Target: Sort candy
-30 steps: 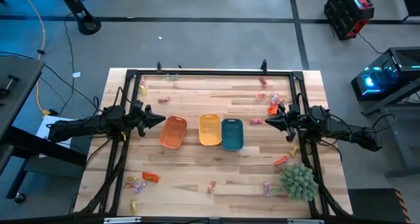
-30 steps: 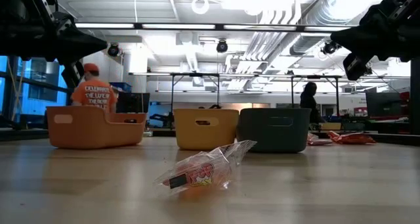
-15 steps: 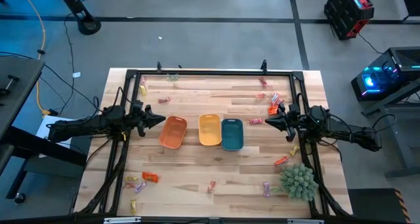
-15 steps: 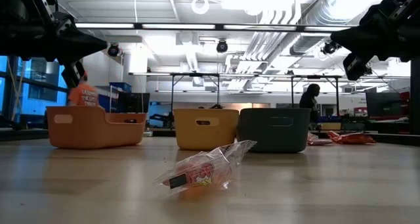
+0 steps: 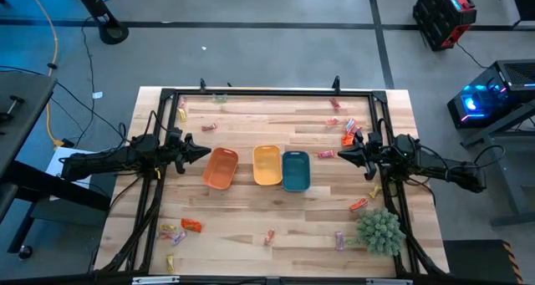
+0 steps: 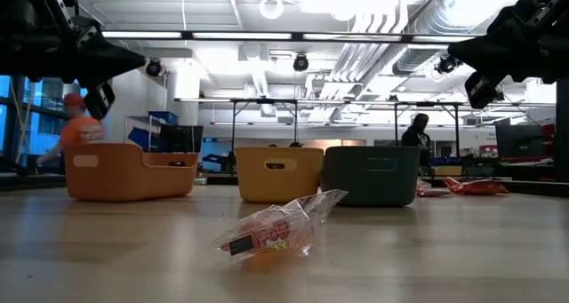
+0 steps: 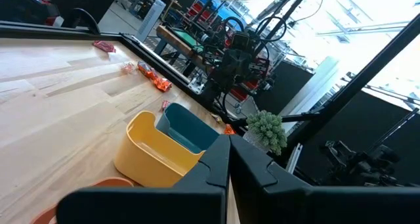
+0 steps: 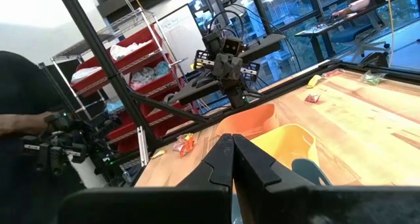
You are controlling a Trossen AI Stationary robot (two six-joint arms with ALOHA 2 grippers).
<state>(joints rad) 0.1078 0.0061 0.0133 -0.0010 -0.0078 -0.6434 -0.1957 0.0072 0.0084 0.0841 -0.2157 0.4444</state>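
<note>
Small wrapped candies lie scattered on the wooden table: several at the far right (image 5: 349, 133), some at the far left (image 5: 182, 114), several at the near left (image 5: 191, 226), others at the near middle (image 5: 270, 236) and right (image 5: 358, 205). One clear-wrapped orange candy (image 6: 271, 232) lies close in the low view. My left gripper (image 5: 206, 151) is shut and empty, above the table just left of the orange tray (image 5: 221, 168). My right gripper (image 5: 341, 155) is shut and empty, right of the teal tray (image 5: 296, 170). Both also show in their wrist views (image 7: 228, 159) (image 8: 233, 155).
An orange, a yellow (image 5: 267, 165) and a teal tray stand side by side mid-table. A spiky green plant ball (image 5: 380, 231) sits at the near right corner. A black frame (image 5: 267, 93) runs round the table. People show in the room behind (image 6: 82, 130).
Both arms have kept still. A person in an orange shirt has walked leftward in the room behind the table.
</note>
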